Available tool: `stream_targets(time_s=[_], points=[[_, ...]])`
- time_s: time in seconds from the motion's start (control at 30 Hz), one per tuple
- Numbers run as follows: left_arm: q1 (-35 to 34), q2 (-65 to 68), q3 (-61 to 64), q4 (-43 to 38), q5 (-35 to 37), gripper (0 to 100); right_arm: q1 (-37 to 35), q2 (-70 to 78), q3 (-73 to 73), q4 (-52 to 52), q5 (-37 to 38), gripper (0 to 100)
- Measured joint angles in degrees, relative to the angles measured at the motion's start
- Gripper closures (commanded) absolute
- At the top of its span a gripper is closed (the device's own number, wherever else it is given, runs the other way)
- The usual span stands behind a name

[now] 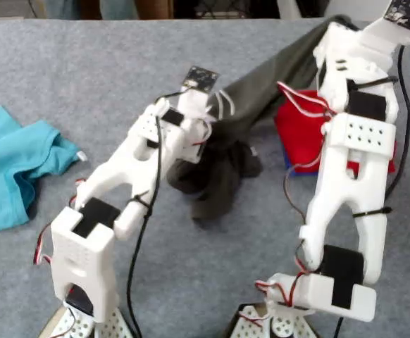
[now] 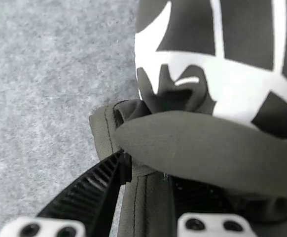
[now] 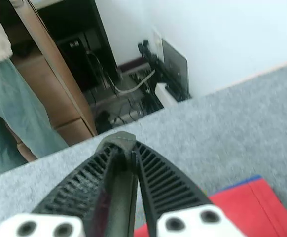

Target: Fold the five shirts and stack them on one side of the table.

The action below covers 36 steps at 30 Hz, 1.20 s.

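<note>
The right gripper (image 3: 126, 148) pinches the olive shirt (image 1: 268, 88) above the grey felt table (image 1: 85, 77); the left gripper is part open around cloth that lies on it. A red shirt (image 1: 300, 137) lies nearby; a white wall (image 3: 222, 34) rises beyond.

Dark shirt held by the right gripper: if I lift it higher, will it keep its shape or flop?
Likely floppy: the dark shirt sags into a bunched heap under the left gripper instead of holding shape. Probably light, as it spans the gap between the right gripper and the table. It may slip from the right gripper, which pinches just a thin edge.
</note>
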Motion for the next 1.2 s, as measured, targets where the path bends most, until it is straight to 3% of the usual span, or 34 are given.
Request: stream_targets(time_s=[0.1,0.7,0.8,0.97,1.07,1.2], points=[[0.0,0.0,0.0,0.0,0.0,98,0.0,0.0,0.0,-0.2,0.0,98.5],[-11.3,-0.1,-3.0,2.4,-0.6,97,0.4,0.0,0.0,-0.3,0.0,98.5],[-11.7,-0.2,-5.6,8.6,-6.7,95,0.4,0.0,0.0,-0.3,0.0,98.5],[-9.4,-0.5,-5.9,15.7,-26.5,92,0.4,0.0,0.0,-0.3,0.0,98.5],[-10.8,-2.1,-5.7,13.3,-32.1,84,0.4,0.0,0.0,-0.3,0.0,98.5],[-12.7,-2.6,-2.0,6.2,-34.2,83,-0.1,0.0,0.0,-0.3,0.0,98.5]])
